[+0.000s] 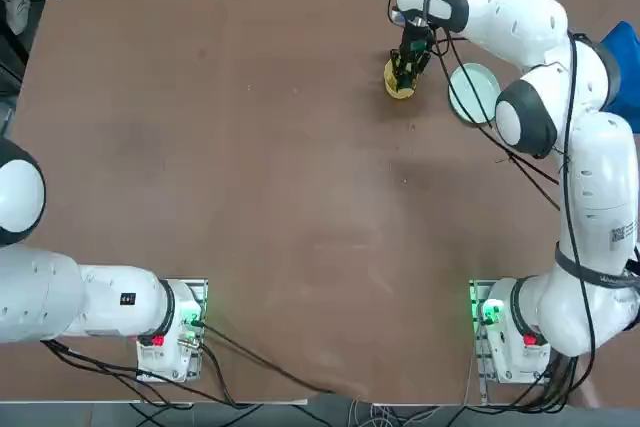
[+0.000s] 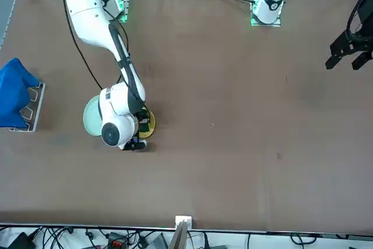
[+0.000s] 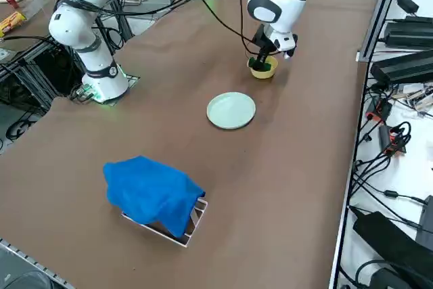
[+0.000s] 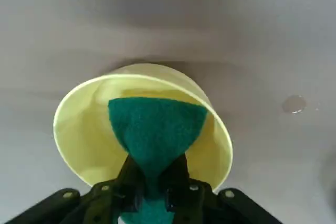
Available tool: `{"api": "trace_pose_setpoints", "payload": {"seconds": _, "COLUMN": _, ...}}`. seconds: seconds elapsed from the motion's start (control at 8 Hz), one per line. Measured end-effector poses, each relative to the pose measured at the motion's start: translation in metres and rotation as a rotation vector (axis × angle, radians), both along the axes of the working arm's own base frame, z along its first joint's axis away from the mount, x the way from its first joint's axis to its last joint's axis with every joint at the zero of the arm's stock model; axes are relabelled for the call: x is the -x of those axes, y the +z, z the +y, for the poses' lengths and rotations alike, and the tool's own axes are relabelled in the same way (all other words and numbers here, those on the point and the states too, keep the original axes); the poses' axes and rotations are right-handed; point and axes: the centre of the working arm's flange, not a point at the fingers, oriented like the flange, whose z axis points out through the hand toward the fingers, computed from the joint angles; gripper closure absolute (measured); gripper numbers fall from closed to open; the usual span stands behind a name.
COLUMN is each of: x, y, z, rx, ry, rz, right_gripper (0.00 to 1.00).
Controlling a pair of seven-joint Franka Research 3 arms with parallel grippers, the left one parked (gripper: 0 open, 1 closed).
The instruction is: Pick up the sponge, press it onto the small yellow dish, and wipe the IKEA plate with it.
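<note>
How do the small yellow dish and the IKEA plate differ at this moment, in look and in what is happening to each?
The small yellow dish is yellow, deep and bowl-like; the IKEA plate is pale mint, flat and wider. The dish has the sponge in it, pinched by the right tool; the plate is bare. The right tool stands over the dish; the plate lies beside it, untouched. Both are round and rest on the brown table.

No lettering, brand, number or sign can be read anywhere in these views. The small dark mark on the right arm, at the right of the top view, is too small to make out.
</note>
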Motion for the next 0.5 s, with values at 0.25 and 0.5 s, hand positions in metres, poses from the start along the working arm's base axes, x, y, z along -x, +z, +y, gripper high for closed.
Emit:
{"api": "trace_pose_setpoints", "payload": {"seconds": 0.25, "x": -0.0002, "y": -0.0001, "z": 0.0, "rx": -0.001, "ry": 0.003, "rz": -0.001, "right_gripper": 0.78}}
{"api": "trace_pose_setpoints", "payload": {"seconds": 0.5, "x": -0.0003, "y": -0.0003, "z": 0.0, "rx": -0.005, "ry": 0.01, "rz": -0.003, "right_gripper": 0.78}}
